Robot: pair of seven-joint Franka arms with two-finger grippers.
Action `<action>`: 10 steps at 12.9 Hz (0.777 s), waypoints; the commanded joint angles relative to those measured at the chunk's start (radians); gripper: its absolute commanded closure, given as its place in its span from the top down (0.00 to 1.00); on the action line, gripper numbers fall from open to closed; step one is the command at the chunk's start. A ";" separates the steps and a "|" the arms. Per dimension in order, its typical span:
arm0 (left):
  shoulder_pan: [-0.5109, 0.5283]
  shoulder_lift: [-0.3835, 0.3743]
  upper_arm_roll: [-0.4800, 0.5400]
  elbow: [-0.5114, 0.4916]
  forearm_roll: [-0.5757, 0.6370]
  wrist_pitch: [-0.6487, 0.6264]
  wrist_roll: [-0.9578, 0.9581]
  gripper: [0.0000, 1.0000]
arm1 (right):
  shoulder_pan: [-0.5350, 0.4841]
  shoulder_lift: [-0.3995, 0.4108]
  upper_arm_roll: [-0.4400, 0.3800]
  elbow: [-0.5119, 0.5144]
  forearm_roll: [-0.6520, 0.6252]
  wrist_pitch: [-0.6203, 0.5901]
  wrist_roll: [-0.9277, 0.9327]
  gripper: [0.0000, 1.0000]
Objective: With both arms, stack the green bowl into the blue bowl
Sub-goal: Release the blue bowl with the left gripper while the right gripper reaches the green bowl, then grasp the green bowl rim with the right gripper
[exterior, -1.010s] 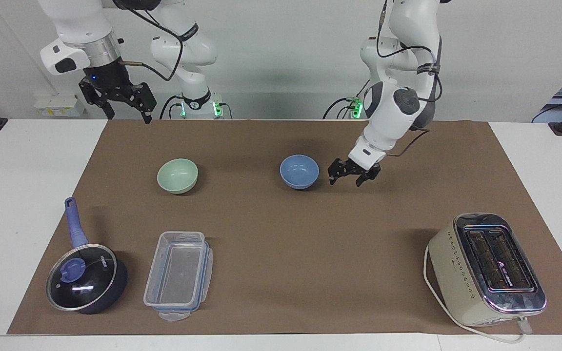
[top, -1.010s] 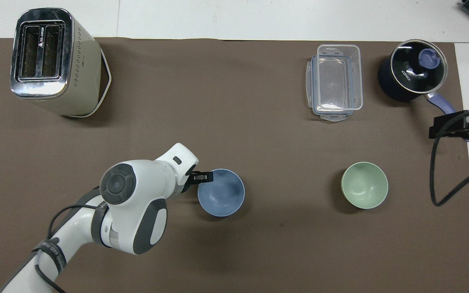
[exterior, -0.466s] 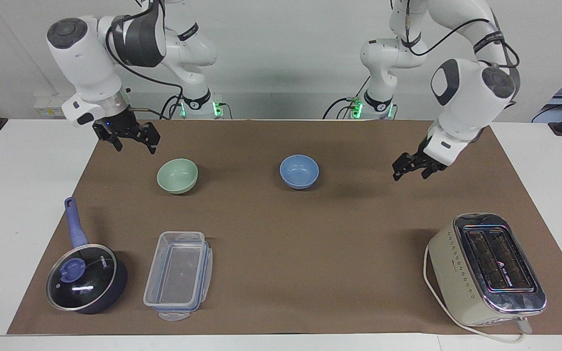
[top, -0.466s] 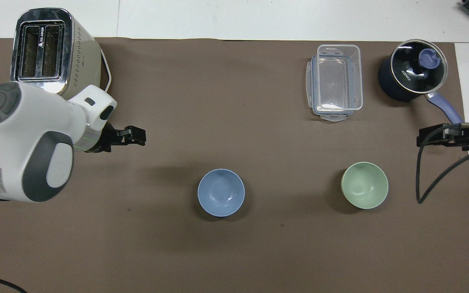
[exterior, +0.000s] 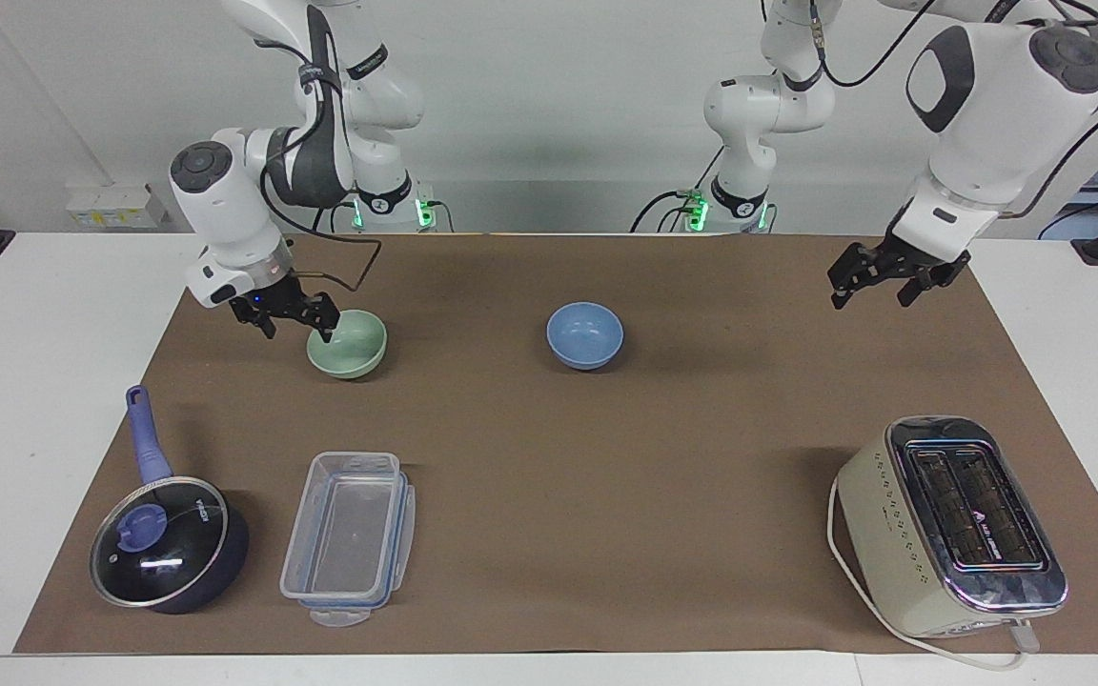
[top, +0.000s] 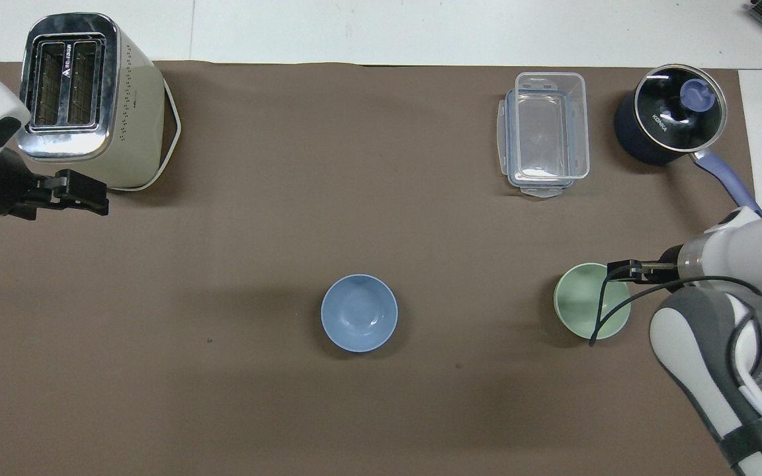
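Observation:
The green bowl [exterior: 355,349] sits upright on the brown mat toward the right arm's end; it also shows in the overhead view [top: 583,305]. My right gripper [exterior: 297,330] is open and over the bowl's rim on the side toward the mat's edge, with one finger over the rim and one outside it [top: 619,270]. I cannot tell whether it touches. The blue bowl [exterior: 585,335] stands empty mid-mat [top: 359,313]. My left gripper [exterior: 869,289] is open, empty and raised over the mat at the left arm's end [top: 82,200].
A cream toaster [exterior: 951,524] stands farther from the robots at the left arm's end. A clear plastic container [exterior: 349,534] and a dark blue lidded saucepan [exterior: 166,545] stand farther out than the green bowl.
My left gripper has drawn away from the blue bowl and risen toward its own end. My right gripper has come down from above the mat's edge toward the green bowl.

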 commanded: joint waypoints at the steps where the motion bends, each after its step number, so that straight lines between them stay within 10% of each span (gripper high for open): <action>1: 0.007 -0.035 -0.006 0.007 0.028 -0.031 0.039 1.00 | -0.014 0.004 0.000 -0.080 0.029 0.093 -0.056 1.00; 5: 0.038 -0.036 -0.003 0.007 0.029 -0.042 0.033 1.00 | -0.038 0.058 0.002 -0.133 0.029 0.212 -0.110 0.96; 10: 0.039 -0.036 -0.004 0.007 0.029 -0.042 0.033 1.00 | -0.038 0.052 0.002 -0.128 0.029 0.203 -0.109 0.58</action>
